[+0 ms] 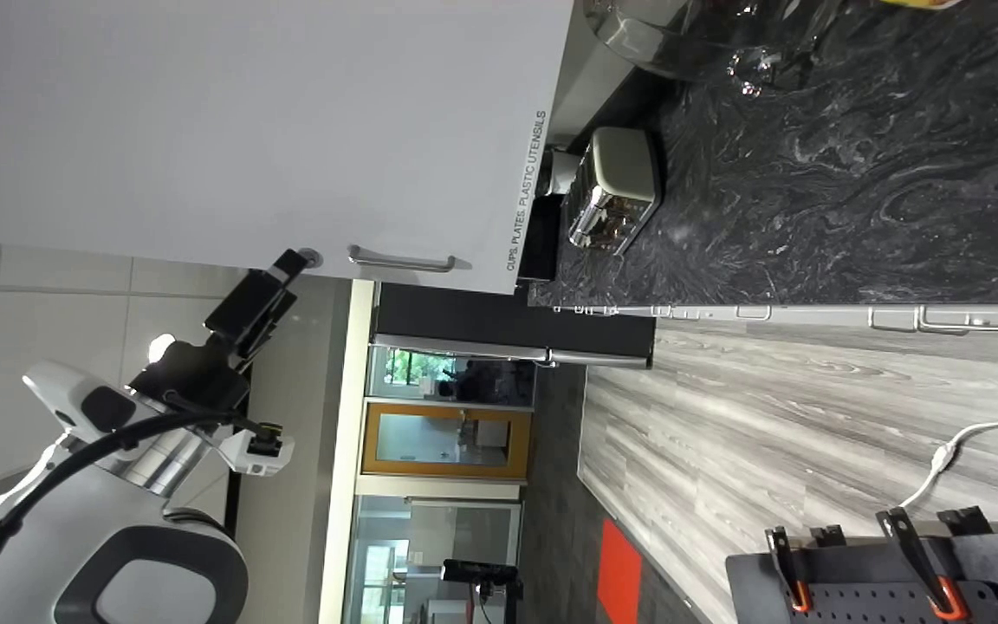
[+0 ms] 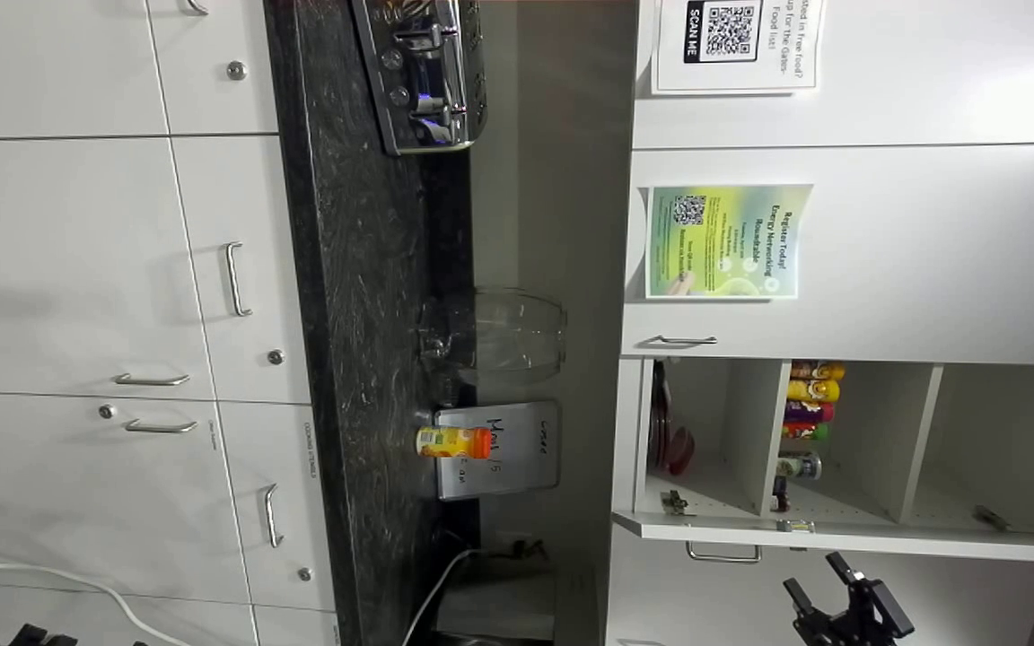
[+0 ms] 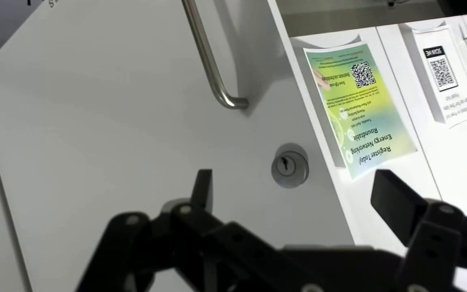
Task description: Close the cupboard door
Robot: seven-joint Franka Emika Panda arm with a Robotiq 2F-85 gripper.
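Note:
The cupboard door (image 1: 291,130) is a large white panel with a silver bar handle (image 1: 402,262) and a round lock near its edge. In an exterior view the door (image 2: 849,536) stands swung open, seen nearly edge-on, with the shelves inside showing. My gripper (image 2: 813,576) is open and empty, just off the outer face of the door. In the other picture of it from outside, the gripper (image 1: 289,276) overlaps the door's edge near the lock; contact cannot be told. In the wrist view the fingers (image 3: 294,182) are spread, with the lock (image 3: 288,168) between them.
The cupboard shelves (image 2: 924,440) hold bottles and red plates. A neighbouring closed door (image 2: 894,260) carries a green poster (image 2: 723,242). A dark counter (image 1: 811,173) below bears a toaster (image 1: 625,169), a glass jar (image 2: 517,334) and an orange-capped bottle (image 2: 452,441).

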